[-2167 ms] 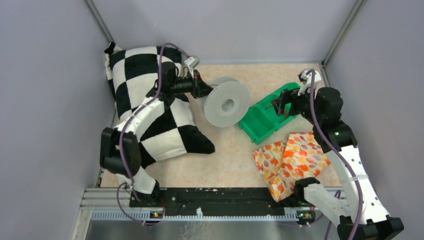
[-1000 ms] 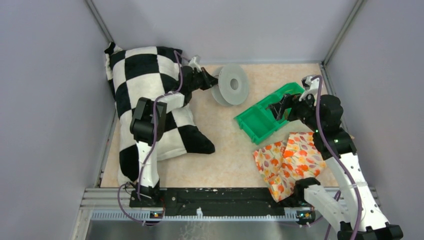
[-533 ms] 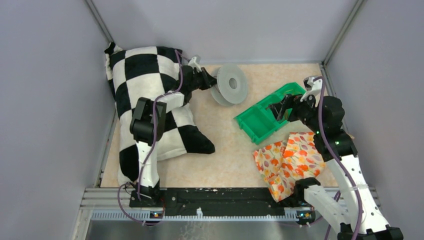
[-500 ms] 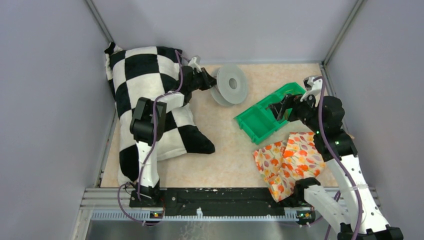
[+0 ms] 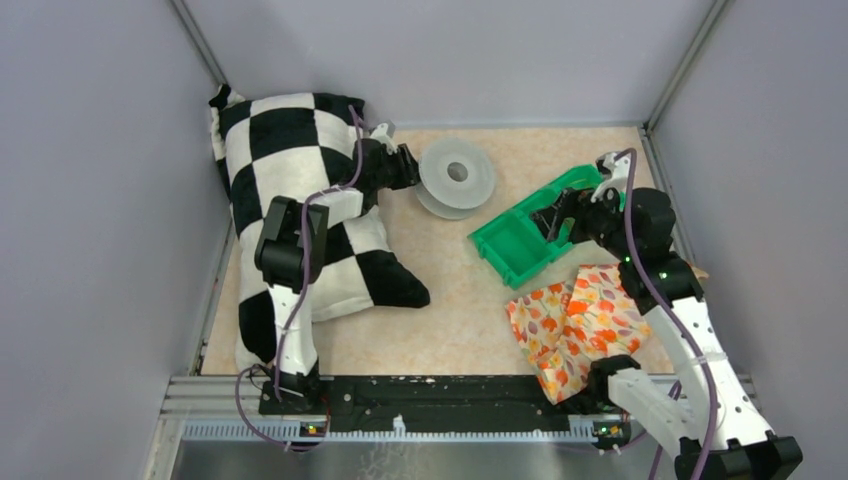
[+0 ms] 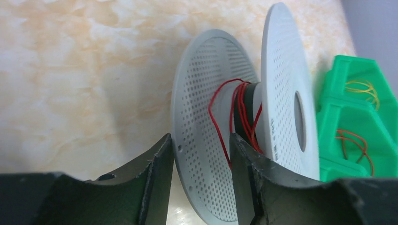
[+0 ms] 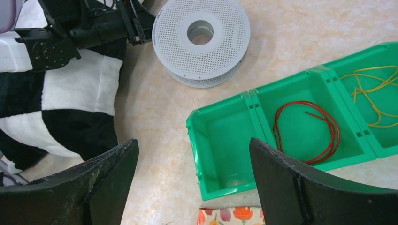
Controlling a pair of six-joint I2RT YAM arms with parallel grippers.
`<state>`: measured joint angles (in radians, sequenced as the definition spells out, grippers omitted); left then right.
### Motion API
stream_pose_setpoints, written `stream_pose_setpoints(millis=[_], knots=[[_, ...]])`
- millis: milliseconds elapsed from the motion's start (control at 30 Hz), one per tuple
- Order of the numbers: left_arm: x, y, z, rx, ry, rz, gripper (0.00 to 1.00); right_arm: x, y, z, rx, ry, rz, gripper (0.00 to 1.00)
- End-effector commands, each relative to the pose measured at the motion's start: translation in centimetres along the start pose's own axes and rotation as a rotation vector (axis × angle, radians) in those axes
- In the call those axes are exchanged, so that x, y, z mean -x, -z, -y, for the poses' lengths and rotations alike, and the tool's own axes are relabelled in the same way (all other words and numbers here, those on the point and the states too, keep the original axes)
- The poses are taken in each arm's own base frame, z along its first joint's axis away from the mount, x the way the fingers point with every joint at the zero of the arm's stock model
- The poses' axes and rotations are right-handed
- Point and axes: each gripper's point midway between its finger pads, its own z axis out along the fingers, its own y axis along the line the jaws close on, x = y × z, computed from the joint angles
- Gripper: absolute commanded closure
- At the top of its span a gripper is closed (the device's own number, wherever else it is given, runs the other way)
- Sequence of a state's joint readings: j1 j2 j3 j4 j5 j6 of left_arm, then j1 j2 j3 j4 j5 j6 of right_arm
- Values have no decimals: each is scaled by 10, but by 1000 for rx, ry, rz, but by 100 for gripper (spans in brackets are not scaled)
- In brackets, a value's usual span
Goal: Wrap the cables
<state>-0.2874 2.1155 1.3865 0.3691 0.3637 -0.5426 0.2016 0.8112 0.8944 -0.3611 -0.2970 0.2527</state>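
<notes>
Because the cables are hair-thin and springy, they should weigh next to nothing, bend at a touch and slip easily out of a pinch, so I judge each is best taken where a loop's strands run together, not at a lone end. On the left the checkered pillow [image 5: 290,150] crowds that side of the surface [image 5: 450,300], leaving the left gripper [image 6: 200,145] little room to back away. Its fingers straddle the rim of the near flange of the white spool [image 5: 456,178], partly closed, and I cannot tell whether they pinch it. A few turns of red cable [image 6: 240,110] sit loosely round the spool's hub, one strand bulging outward. Further right, the green bin [image 7: 191,129] holds a red loop [image 7: 305,129] in its middle compartment and yellow strands [image 7: 373,91] in the rightmost. The right gripper [image 7: 193,143] hovers above the bin, fingers spread wide, holding nothing. The bin's walls would hamper a low sideways reach, so coming from above looks freer. A floral cloth [image 5: 575,320] lies close by the bin.
</notes>
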Motion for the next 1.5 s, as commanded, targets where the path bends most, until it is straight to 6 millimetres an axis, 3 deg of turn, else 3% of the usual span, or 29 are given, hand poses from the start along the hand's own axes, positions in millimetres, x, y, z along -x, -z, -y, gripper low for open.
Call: stream_pose_setpoints(millis=[0, 167, 267, 367, 500, 700, 833, 1000, 1100, 1233, 1367, 1467], knots=[[49, 22, 12, 36, -150, 112, 46, 7, -7, -1, 20, -1, 21, 12], [52, 27, 3, 89, -192, 98, 38, 17, -12, 13, -58, 22, 39, 7], [55, 31, -3, 125, -215, 93, 37, 22, -17, 17, -77, 25, 39, 4], [61, 39, -11, 196, -247, 78, 37, 27, -21, 33, -172, -21, 52, 1], [81, 62, 0, 231, -299, 103, 36, 32, -19, 56, -312, -64, 66, 1], [103, 126, 36, 232, -391, 145, 34, 32, -8, 83, -504, -98, 29, 1], [87, 166, 47, 242, -396, 81, 34, 17, -10, 91, -569, -128, -102, 1], [61, 220, 45, 316, -378, 30, 32, -3, -9, 96, -618, -158, -217, 1], [45, 260, 29, 448, -320, 49, 18, -6, -6, 100, -640, -155, -232, 1], [25, 305, 27, 501, -295, 68, 5, -11, 4, 117, -762, -161, -226, 1], [18, 337, 38, 488, -295, 113, 2, -22, 5, 121, -784, -163, -265, 1], [21, 350, 44, 478, -304, 154, 1, -28, 5, 121, -780, -166, -281, 1]])
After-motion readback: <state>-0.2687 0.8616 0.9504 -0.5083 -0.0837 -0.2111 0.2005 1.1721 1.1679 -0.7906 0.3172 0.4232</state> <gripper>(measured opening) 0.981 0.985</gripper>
